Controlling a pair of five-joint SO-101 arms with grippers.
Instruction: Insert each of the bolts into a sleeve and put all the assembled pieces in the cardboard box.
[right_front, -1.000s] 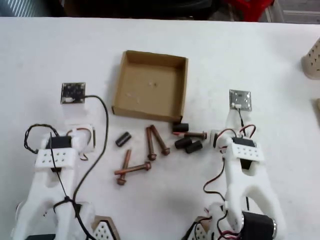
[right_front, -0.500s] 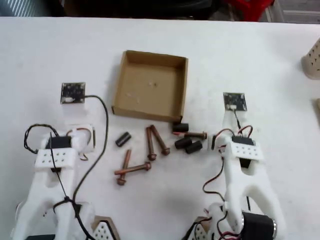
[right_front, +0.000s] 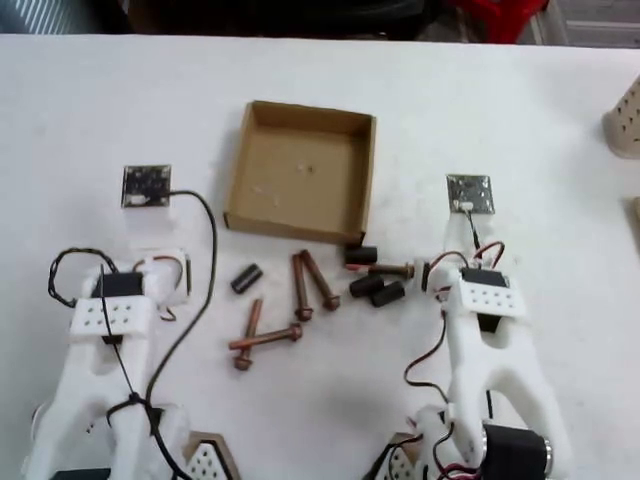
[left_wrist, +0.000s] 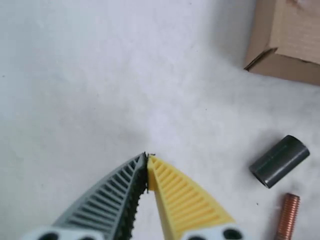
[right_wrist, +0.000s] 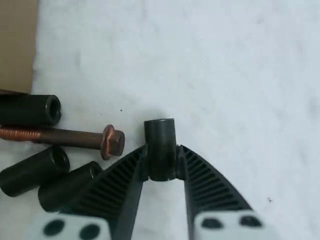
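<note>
1. The cardboard box (right_front: 298, 226) is sitting open-topped on the white table (right_front: 520, 110).
2. The right gripper (right_wrist: 161, 152) is pinching a held sleeve (right_wrist: 160, 132) between its dark fingers, just off the box's near right corner (the black tube is poking out past the fingertips).
3. A corner sleeve (right_front: 360, 255) is lying just beside the box's near right corner. A paired sleeve (right_front: 368, 286) and its neighbour sleeve (right_front: 389, 293) are lying side by side a little farther from the box.
4. A single bolt (right_front: 392, 270) is lying between the corner sleeve and that pair, its flanged head pointing away from the box toward the right gripper.
5. Four copper bolts (right_front: 300, 285) are lying loosely scattered in front of the box's near wall, and a lone sleeve (right_front: 246, 278) is resting beside them, toward the box's near left corner.
6. The left gripper (left_wrist: 147, 167) is hovering over bare table off the box's near left corner, its grey and yellow fingers pressed together on nothing.
</note>
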